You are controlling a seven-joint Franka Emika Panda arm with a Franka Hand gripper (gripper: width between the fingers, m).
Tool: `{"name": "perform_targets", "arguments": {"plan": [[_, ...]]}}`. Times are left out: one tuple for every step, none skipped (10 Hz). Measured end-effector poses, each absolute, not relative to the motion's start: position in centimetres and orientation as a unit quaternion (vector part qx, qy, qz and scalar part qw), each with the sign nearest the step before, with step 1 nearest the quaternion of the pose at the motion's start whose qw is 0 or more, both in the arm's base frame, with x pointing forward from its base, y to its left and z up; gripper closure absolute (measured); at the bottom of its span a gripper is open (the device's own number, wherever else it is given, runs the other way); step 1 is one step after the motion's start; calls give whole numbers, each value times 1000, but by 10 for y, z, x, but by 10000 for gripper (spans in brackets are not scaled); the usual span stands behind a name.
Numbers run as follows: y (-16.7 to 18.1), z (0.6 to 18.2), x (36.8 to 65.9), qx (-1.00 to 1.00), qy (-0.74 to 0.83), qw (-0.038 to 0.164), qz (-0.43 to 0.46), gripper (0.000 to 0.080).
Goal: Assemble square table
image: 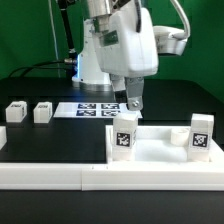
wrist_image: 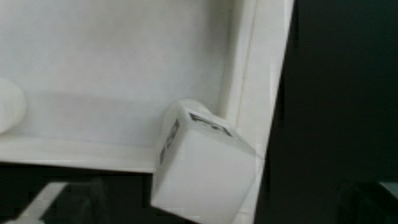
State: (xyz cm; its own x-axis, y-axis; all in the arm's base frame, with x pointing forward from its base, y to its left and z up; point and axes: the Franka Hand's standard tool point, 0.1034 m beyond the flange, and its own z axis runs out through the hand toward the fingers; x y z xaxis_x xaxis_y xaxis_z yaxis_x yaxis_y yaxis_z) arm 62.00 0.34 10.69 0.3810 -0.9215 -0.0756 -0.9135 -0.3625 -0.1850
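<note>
The gripper [image: 132, 103] hovers just above a leg [image: 124, 136] standing at a corner of the slab [image: 155, 152] — likely lined up for seating it. The slab lies by the desk's front edge, against the border wall [image: 50, 172] — braced, I judge. The fingers stand wide open.

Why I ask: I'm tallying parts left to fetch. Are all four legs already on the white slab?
No: only two legs stand on the slab; two other legs sit on the dark table at the exterior view's left.
</note>
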Motion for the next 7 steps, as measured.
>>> {"name": "perform_targets", "arguments": {"plan": [[1, 106, 619, -865, 493, 96, -27, 150], [2, 105, 618, -897, 431, 87, -31, 150], [0, 102, 614, -933, 350, 77, -39, 150], [-6, 101, 611, -944, 318, 75, -48, 150], [-6, 101, 611, -946, 313, 73, -49, 150], [-7, 101, 611, -962, 260, 65, -52, 150], [-9, 101, 611, -972, 221, 59, -54, 150]]}}
